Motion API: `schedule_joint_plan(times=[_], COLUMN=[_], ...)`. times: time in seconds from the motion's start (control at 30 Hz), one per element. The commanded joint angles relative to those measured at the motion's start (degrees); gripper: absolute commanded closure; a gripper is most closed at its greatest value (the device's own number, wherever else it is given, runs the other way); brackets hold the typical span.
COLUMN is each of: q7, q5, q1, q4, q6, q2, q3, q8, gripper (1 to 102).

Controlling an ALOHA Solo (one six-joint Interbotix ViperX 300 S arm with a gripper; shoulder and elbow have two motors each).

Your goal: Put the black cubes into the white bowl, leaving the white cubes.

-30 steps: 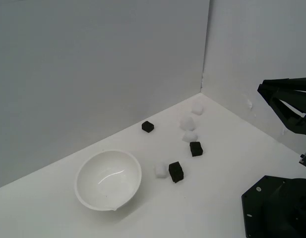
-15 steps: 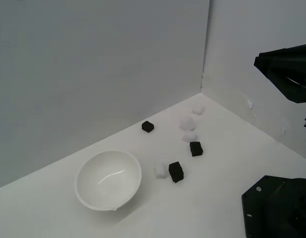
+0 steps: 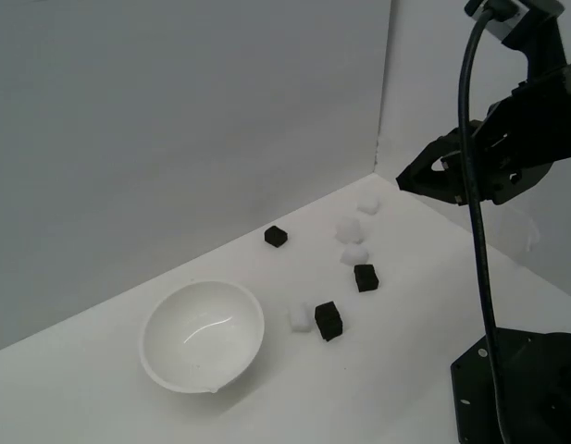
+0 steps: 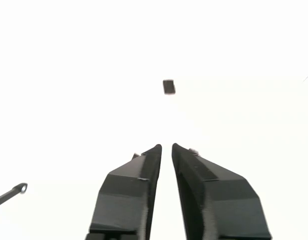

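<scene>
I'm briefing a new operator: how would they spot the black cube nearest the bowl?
Start at the white bowl. Toward the exterior view's right lies a white cube, and touching its far side is the black cube. Another black cube, farther back, also directly adjoins a white one.

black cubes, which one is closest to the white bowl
The black cube beside a white cube, just off the white bowl toward the exterior view's right. The other two black cubes sit farther back toward the corner.
</scene>
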Motion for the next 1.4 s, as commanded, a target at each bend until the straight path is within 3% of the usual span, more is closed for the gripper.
schedule_joint_plan(times=[0.0,0.13,0.2,0.7,1.07,1.37], q7=[0.44,0.09,-0.88,-16.88,-19.95,-20.48], q5=[-0.97,-0.70,-0.35,8.79,8.35,7.56], q1=[-1.85,-4.13,-4.31,-4.57,-3.87,-0.26], q4=[-0.88,-0.62,-0.18,8.96,8.70,7.91], q6=[-2.11,-4.57,-5.01,-4.48,-1.05,-0.53], q2=[-2.81,-8.26,-10.99,-21.71,-32.61,-37.09], q3=[-2.90,-8.35,-11.16,-21.80,-32.61,-37.18], q8=[0.35,0.35,0.35,0.88,1.49,4.31], gripper=[71,32,23,23,23,23])
